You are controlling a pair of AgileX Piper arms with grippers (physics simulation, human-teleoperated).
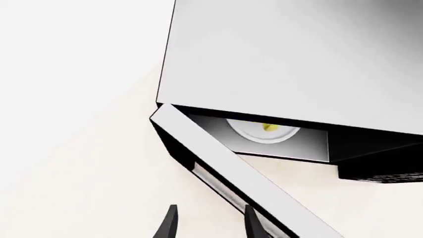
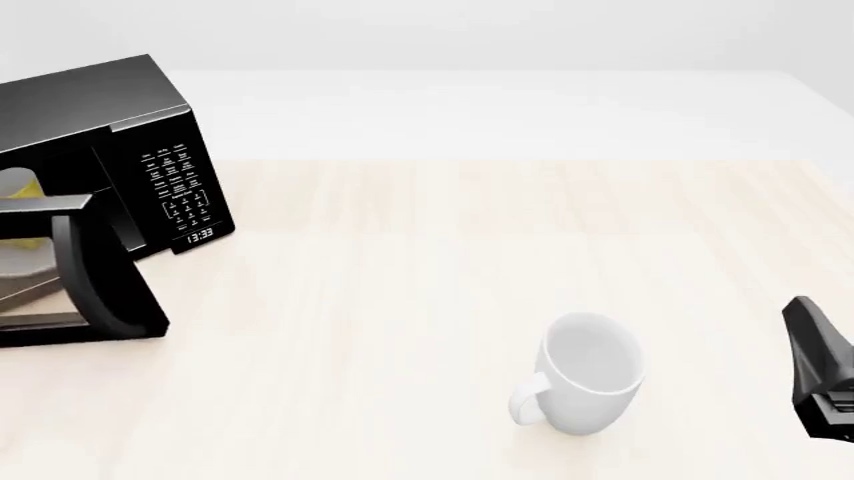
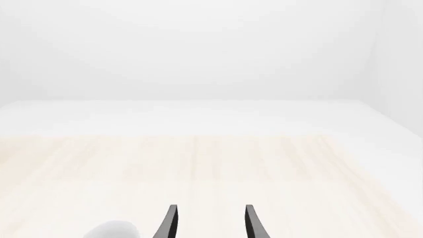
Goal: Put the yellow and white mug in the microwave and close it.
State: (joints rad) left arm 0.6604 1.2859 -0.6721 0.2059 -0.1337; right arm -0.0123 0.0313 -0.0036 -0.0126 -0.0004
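we see the yellow and white mug (image 1: 270, 128) inside the microwave (image 2: 100, 110), door (image 2: 94, 280) seemingly half open. both jaws apart, holding nothing.

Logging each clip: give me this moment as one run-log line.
yellow and white mug: inside microwave | door: partly open | left gripper: open, by door | right gripper: open, empty | white mug: on table

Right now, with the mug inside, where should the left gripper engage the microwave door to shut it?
Probably the door's free outer edge, pushed from its outside face toward the microwave. It stands ajar, hinged at one side, with the left gripper open beside that edge.
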